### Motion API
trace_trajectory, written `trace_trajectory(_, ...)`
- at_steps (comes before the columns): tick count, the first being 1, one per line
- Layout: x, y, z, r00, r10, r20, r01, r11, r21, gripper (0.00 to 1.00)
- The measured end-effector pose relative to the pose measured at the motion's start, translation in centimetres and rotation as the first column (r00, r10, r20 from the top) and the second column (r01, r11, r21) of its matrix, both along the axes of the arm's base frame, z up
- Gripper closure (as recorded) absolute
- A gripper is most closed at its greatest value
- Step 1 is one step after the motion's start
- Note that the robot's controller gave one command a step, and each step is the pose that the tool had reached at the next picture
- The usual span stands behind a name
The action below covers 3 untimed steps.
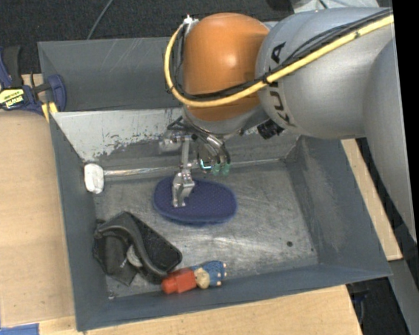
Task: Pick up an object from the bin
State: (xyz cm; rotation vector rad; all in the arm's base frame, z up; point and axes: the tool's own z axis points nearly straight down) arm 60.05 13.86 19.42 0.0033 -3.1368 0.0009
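My gripper (pixel 201 184) hangs over the middle of the bin, just above the back part of a flat dark blue oval pad (pixel 202 207). Its fingers stand apart, one thin metal finger (pixel 182 184) reaching down to the pad's left half and the other sitting higher on the right. Nothing is between them. The pad lies flat on the bin floor, its far edge mostly in view behind the gripper.
A white stubby thing (pixel 94 177) rests against the back left wall. A black strap-like bundle (pixel 132 249) fills the front left corner. A small red and blue toy figure (pixel 195 278) lies along the front wall. The arm's orange dome looms over the bin's back.
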Motion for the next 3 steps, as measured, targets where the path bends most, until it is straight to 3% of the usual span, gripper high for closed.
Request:
trace_trajectory(1,1.0,-5.0,-11.9,0.969,0.246,0.011,-0.246,0.969,0.007,0.0)
trace_trajectory(2,1.0,-5.0,-11.7,0.969,0.247,0.01,-0.247,0.969,0.006,1.0)
trace_trajectory(3,0.8,-6.6,2.0,0.943,0.333,0.017,-0.333,0.943,-0.002,1.0)
